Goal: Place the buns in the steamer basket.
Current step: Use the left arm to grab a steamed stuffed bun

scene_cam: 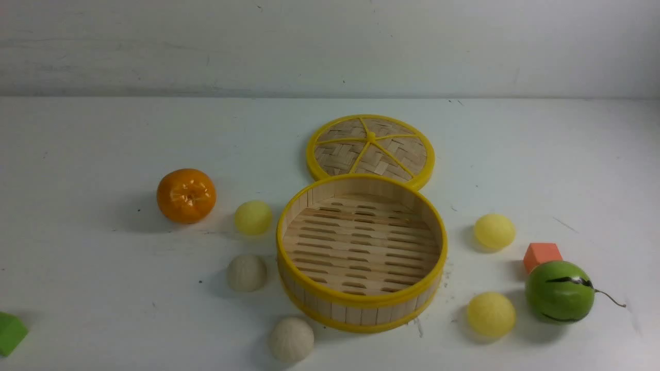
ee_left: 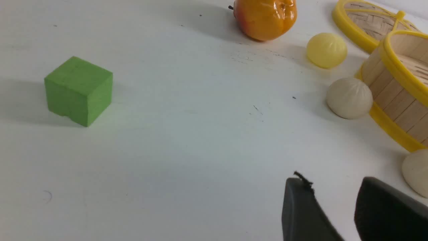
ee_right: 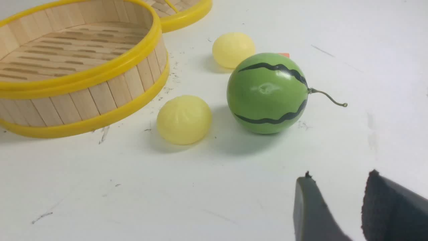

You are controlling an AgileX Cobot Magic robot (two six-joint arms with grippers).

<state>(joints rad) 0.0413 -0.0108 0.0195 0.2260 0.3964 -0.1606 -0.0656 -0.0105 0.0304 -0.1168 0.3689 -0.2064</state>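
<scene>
The steamer basket (scene_cam: 361,309) stands in the middle of the table with nothing inside it. Around it lie the buns. On its left are a pale yellow bun (scene_cam: 252,217) and two off-white buns (scene_cam: 247,272) (scene_cam: 291,338). On its right are two pale yellow buns (scene_cam: 494,231) (scene_cam: 490,314). Neither arm shows in the front view. My left gripper (ee_left: 334,184) hovers open over bare table, close to the nearest off-white bun (ee_left: 416,171). My right gripper (ee_right: 337,179) is open too, a short way from a yellow bun (ee_right: 184,119). Neither gripper holds anything.
The flat woven lid (scene_cam: 370,149) lies just behind the basket. An orange (scene_cam: 186,195) sits at the left and a green block (scene_cam: 9,332) at the near left edge. A green ball with black marks (scene_cam: 559,291) and an orange block (scene_cam: 541,255) sit at the right.
</scene>
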